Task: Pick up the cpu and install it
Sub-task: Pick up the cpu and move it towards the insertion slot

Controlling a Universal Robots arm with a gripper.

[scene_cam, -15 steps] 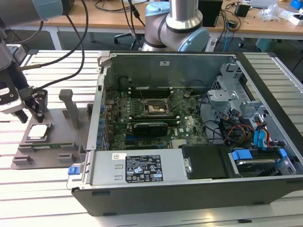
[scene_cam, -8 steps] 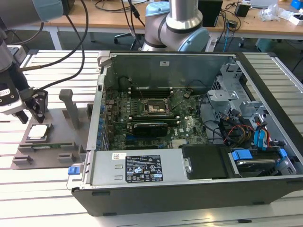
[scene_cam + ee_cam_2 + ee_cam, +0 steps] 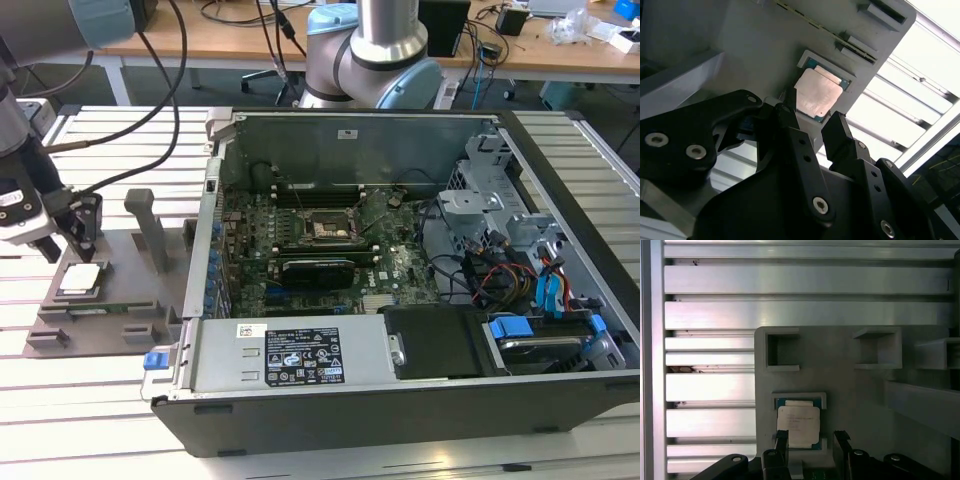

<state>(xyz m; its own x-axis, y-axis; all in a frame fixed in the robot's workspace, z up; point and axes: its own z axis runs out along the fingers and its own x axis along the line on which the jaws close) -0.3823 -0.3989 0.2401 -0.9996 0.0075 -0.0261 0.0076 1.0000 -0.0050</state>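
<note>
First wrist view: black fingers (image 3: 782, 445) spread open, parked just over small silvery square cpu (image 3: 798, 422), seated in grey plastic holder (image 3: 850, 385) on slatted aluminium tabletop (image 3: 710, 315).

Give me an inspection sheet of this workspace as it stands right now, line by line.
Surface: slatted metal table, carrying a grey fixture tray and an open computer case.
Job's things: cpu lying in its tray recess; socket inside the case.
Clutter: memory stick in the tray; plastic bag, cables and small items on the desks behind.
Grippers: gripper open, just over the cpu, not holding it.
Cables: black cables looping above the table; coloured wires inside the case.
Surroundings: wooden desks behind.
</note>
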